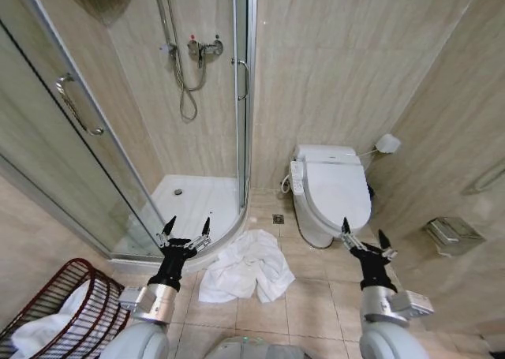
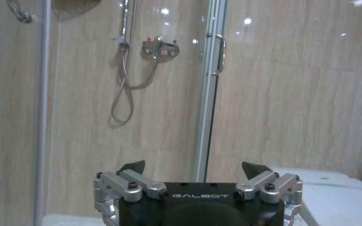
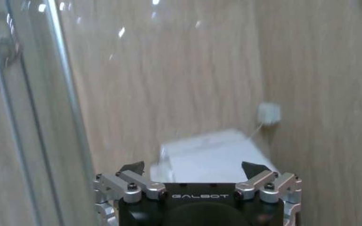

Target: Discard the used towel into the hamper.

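The towel [image 1: 243, 266] is lying crumpled on the tiled floor [image 1: 316, 304], near the middle of the head view, between the curved shower threshold and the robot's base. The hamper [image 1: 75, 312] is standing at the near left, well apart from the towel, and some white cloth is already sitting inside it.

The left pincer [image 1: 188, 226] is hovering just left of the towel with its 2 fingers spread apart and nothing between them. The right pincer [image 1: 364, 236] is hanging to the right, in front of the toilet [image 1: 331, 193], also spread wide and empty. In the wrist views, both pincers [image 2: 193, 168] [image 3: 193, 168] are pointing towards the far wall rather than down.

Judged step: the approach; the pick-up is not yet begun. The next move is calling for 1 pincer to tilt downward, descend onto a raised fold, and close before any carry left to the hamper.
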You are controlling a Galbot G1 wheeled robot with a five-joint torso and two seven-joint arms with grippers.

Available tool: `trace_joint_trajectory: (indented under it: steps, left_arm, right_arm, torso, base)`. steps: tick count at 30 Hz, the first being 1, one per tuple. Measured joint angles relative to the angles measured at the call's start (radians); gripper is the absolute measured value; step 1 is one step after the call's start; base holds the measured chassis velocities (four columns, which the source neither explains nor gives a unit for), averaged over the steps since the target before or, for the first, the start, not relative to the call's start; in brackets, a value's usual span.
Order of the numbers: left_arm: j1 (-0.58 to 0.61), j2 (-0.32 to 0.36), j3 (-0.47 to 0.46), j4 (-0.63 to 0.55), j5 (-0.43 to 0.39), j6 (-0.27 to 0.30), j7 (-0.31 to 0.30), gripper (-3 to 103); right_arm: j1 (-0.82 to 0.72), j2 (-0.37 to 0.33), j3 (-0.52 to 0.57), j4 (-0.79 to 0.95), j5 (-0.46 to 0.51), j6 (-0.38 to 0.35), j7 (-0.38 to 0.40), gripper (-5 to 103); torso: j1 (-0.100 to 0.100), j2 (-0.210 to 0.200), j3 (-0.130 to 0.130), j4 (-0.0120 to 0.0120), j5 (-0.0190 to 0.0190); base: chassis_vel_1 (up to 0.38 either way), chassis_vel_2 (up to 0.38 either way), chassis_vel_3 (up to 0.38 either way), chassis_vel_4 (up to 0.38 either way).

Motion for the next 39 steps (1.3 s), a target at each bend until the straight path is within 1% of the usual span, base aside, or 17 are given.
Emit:
trace_joint_trajectory:
  steps: [1,2,7,10,12,17,20,22,23,25,28,33,39]
  left_arm:
    - [0.0,0.0,0.0,0.0,0.0,0.0,0.0,100]
    - [0.0,0.0,0.0,0.0,0.0,0.0,0.0,100]
    - [0.0,0.0,0.0,0.0,0.0,0.0,0.0,100]
    - [0.0,0.0,0.0,0.0,0.0,0.0,0.0,100]
    - [0.0,0.0,0.0,0.0,0.0,0.0,0.0,100]
    - [0.0,0.0,0.0,0.0,0.0,0.0,0.0,100]
    - [0.0,0.0,0.0,0.0,0.0,0.0,0.0,100]
    - [0.0,0.0,0.0,0.0,0.0,0.0,0.0,100]
    - [0.0,0.0,0.0,0.0,0.0,0.0,0.0,100]
    - [0.0,0.0,0.0,0.0,0.0,0.0,0.0,100]
    - [0.0,0.0,0.0,0.0,0.0,0.0,0.0,100]
    - [0.0,0.0,0.0,0.0,0.0,0.0,0.0,100]
    - [0.0,0.0,0.0,0.0,0.0,0.0,0.0,100]
  right_arm:
    - [0.005,-0.008,-0.006,-0.052,-0.007,0.001,-0.04,100]
    - [0.014,-0.006,-0.006,-0.081,-0.012,0.001,-0.061,100]
    - [0.034,0.017,-0.012,-0.114,-0.013,0.009,-0.085,100]
    - [0.032,0.018,-0.025,-0.145,-0.027,0.038,-0.109,100]
    - [0.031,0.017,-0.027,-0.158,-0.029,0.046,-0.115,100]
    - [0.035,0.029,-0.043,-0.225,-0.05,0.098,-0.138,100]
    - [0.039,0.03,-0.046,-0.241,-0.058,0.109,-0.142,100]
    - [0.044,0.027,-0.048,-0.267,-0.063,0.127,-0.146,100]
    - [0.044,0.027,-0.048,-0.267,-0.063,0.127,-0.146,100]
    - [0.052,0.018,-0.045,-0.294,-0.059,0.148,-0.167,100]
    - [0.068,0.015,-0.04,-0.324,-0.04,0.155,-0.18,100]
    - [0.098,0.012,-0.032,-0.387,-0.018,0.16,-0.181,100]
    - [0.094,0.009,-0.035,-0.412,-0.018,0.163,-0.202,100]
  torso:
    - [-0.004,-0.01,-0.006,0.0,-0.0001]
    - [-0.007,-0.016,-0.01,0.0001,0.0001]
    - [-0.014,-0.033,-0.019,0.0,-0.0001]
    - [-0.021,-0.051,-0.03,0.0,-0.0002]
    - [-0.024,-0.056,-0.033,0.0,-0.0002]
    - [-0.033,-0.078,-0.045,0.0,-0.0001]
    - [-0.036,-0.085,-0.049,0.0,-0.0001]
    - [-0.042,-0.098,-0.056,0.0,-0.0002]
    - [-0.042,-0.098,-0.056,0.0,-0.0002]
    - [-0.05,-0.116,-0.067,0.0,-0.0001]
    - [-0.054,-0.127,-0.073,-0.0001,-0.0003]
    - [-0.063,-0.148,-0.085,0.0001,-0.0001]
    - [-0.072,-0.171,-0.099,0.0,-0.0002]
  base:
    - [0.0,0.0,0.0,0.0]
    - [0.0,0.0,0.0,0.0]
    - [0.0,0.0,0.0,0.0]
    - [0.0,0.0,0.0,0.0]
    - [0.0,0.0,0.0,0.0]
    - [0.0,0.0,0.0,0.0]
    - [0.0,0.0,0.0,0.0]
    - [0.0,0.0,0.0,0.0]
    - [0.0,0.0,0.0,0.0]
    - [0.0,0.0,0.0,0.0]
    - [0.0,0.0,0.0,0.0]
    - [0.0,0.0,0.0,0.0]
    - [0.0,0.0,0.0,0.0]
